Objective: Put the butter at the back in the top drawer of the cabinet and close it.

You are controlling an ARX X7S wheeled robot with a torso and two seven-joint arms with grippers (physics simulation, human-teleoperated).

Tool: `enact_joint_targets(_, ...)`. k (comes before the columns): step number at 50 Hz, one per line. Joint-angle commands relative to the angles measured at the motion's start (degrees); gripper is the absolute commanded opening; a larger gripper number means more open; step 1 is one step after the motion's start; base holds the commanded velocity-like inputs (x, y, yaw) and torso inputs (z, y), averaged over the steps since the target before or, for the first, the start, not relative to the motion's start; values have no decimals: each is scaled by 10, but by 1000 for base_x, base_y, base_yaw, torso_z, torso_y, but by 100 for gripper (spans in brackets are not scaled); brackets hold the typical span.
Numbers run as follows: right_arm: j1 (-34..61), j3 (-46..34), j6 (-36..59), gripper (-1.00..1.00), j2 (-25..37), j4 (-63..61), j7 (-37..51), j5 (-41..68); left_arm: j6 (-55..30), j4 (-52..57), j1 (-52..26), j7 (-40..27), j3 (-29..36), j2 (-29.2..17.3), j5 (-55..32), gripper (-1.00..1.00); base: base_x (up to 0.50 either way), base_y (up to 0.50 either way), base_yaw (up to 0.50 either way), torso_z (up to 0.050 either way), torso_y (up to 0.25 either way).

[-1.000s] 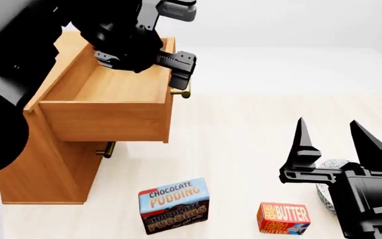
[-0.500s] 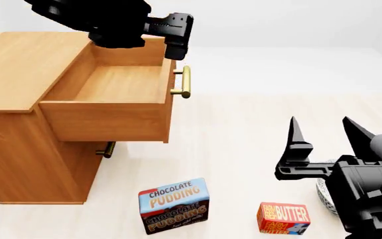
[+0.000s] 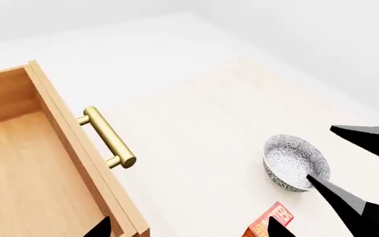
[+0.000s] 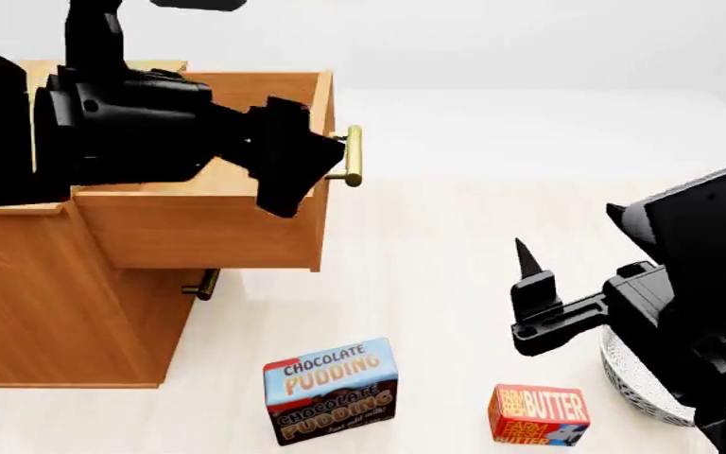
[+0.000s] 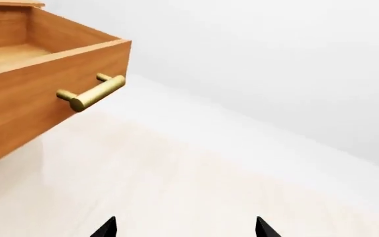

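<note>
With the top drawer [image 4: 199, 222] pulled out, the butter [image 4: 539, 415] waits on the surface [image 4: 439, 274].

The right gripper [image 4: 565, 284] hangs above the butter, fingers apart, likely readying a grab. The left gripper [image 4: 290, 156] sits over the drawer; its fingers' state I cannot tell. A pudding box [image 4: 330, 390] and bowl [image 3: 295, 162] flank the butter.

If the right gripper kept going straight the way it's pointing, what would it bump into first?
Probably the white surface. In the wrist view the right gripper aims at bare surface, with the open drawer off to the upper left, though depth is hard to judge.
</note>
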Motion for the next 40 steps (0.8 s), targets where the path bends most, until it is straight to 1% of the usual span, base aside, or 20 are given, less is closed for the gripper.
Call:
enact_joint_targets(1, 236, -127, 161, 100, 35, 112, -68, 117, 61, 178, 67, -1, -49, -109, -13, 100, 0, 0, 0, 0, 0)
enact_joint_targets(4, 303, -171, 191, 100, 33, 146, -114, 109, 73, 210, 77, -5, -55, -123, -13, 100, 0, 0, 0, 0, 0)
enact_joint_targets(7, 385, -243, 193, 100, 38, 187, -204, 59, 83, 242, 84, -8, -61, -133, -13, 100, 0, 0, 0, 0, 0)
enact_joint_targets(12, 515, -397, 193, 100, 43, 234, -435, -59, 94, 278, 95, -8, -67, -145, -10, 100, 0, 0, 0, 0, 0)
enact_joint_targets(16, 605, -544, 168, 100, 42, 229, -664, -217, 101, 293, 107, 1, -70, -152, -3, 100, 0, 0, 0, 0, 0)
enact_joint_targets(23, 684, -697, 120, 100, 30, 248, -859, -349, 103, 296, 113, 5, -71, -154, 2, 100, 0, 0, 0, 0, 0)
enact_joint_targets(27, 738, -806, 84, 100, 31, 234, -981, -425, 106, 300, 115, 5, -73, -157, 3, 100, 0, 0, 0, 0, 0)
enact_joint_targets(32, 774, -891, 45, 100, 35, 215, -1059, -488, 109, 305, 118, 5, -74, -158, 4, 100, 0, 0, 0, 0, 0)
enact_joint_targets(37, 776, -922, 22, 100, 24, 228, -1088, -514, 109, 305, 120, 6, -75, -159, 5, 100, 0, 0, 0, 0, 0)
enact_joint_targets(40, 767, -936, 17, 100, 14, 237, -1089, -526, 108, 304, 122, 8, -74, -159, 6, 100, 0, 0, 0, 0, 0)
